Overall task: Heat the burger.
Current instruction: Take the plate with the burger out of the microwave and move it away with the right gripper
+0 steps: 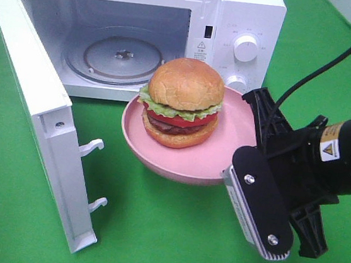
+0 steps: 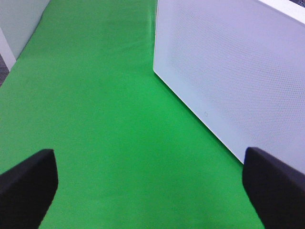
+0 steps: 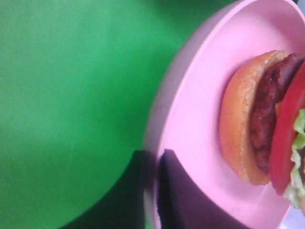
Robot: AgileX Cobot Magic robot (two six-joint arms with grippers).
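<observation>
The burger (image 1: 183, 101), with a golden bun, lettuce, tomato and a dark patty, sits on a pink plate (image 1: 159, 161). The plate hangs above the green cloth, just in front of the open microwave (image 1: 240, 12). My right gripper (image 1: 245, 146) is shut on the plate's right rim. In the right wrist view its dark fingers (image 3: 181, 200) pinch the plate's rim (image 3: 162, 119), with the burger (image 3: 252, 119) just beyond. My left gripper (image 2: 152, 191) is open and holds nothing. It hovers over green cloth beside the microwave's white perforated wall (image 2: 238, 71), and it does not show in the exterior view.
The microwave door (image 1: 33, 102) swings out to the left, its latches pointing toward the plate. Inside is the glass turntable (image 1: 117, 55). Two control knobs (image 1: 245, 47) sit on the right panel. A black cable (image 1: 336, 58) trails from the right arm.
</observation>
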